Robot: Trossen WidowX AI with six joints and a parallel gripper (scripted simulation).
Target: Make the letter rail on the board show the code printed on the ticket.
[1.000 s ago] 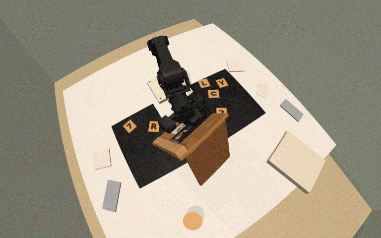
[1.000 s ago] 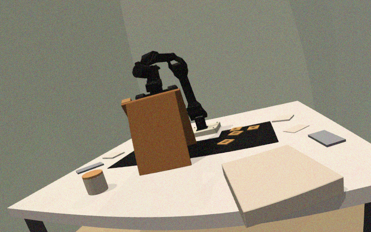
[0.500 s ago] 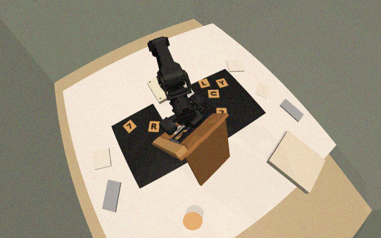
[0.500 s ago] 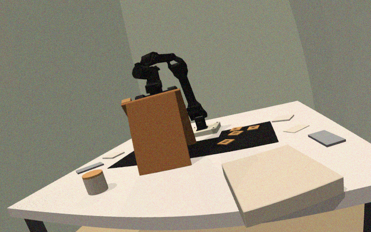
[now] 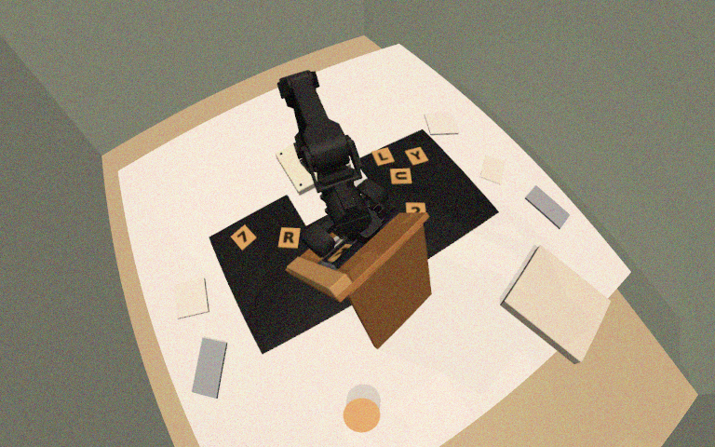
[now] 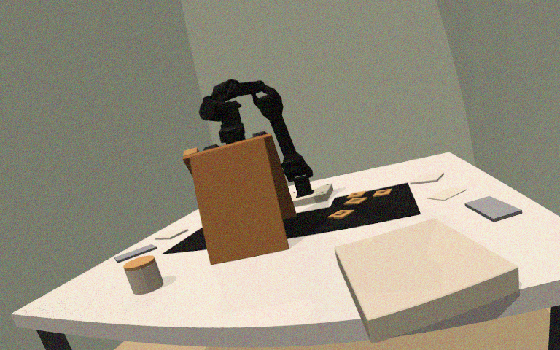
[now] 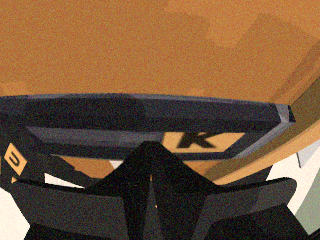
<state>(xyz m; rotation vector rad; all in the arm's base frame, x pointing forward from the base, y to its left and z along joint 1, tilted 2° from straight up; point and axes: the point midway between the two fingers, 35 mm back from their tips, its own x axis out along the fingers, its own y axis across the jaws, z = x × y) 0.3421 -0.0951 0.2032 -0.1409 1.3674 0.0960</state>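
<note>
The brown board (image 5: 396,252) (image 6: 239,202) (image 7: 125,45) stands upright, tilted, and carries the dark letter rail (image 7: 210,116). A K tile (image 7: 227,142) lies in the rail at its right end in the wrist view; the channel left of it shows no tile. My gripper (image 7: 151,147) is shut and empty, its tips at the rail's lower edge just left of the K. Loose tiles L (image 5: 383,156), Y (image 5: 416,155), U (image 5: 400,176) (image 7: 15,159), 7 (image 5: 243,237) and R (image 5: 289,237) lie flat. Another tile (image 5: 415,206) is partly hidden behind the board. The ticket's print is not readable.
The loose tiles lie on a black mat (image 5: 464,202) (image 6: 396,206). A large beige box (image 5: 559,300) (image 6: 425,267) overhangs the counter edge. A round orange-lidded jar (image 5: 361,415) (image 6: 142,276) and grey blocks (image 5: 209,368) (image 5: 546,206) stand around the mat.
</note>
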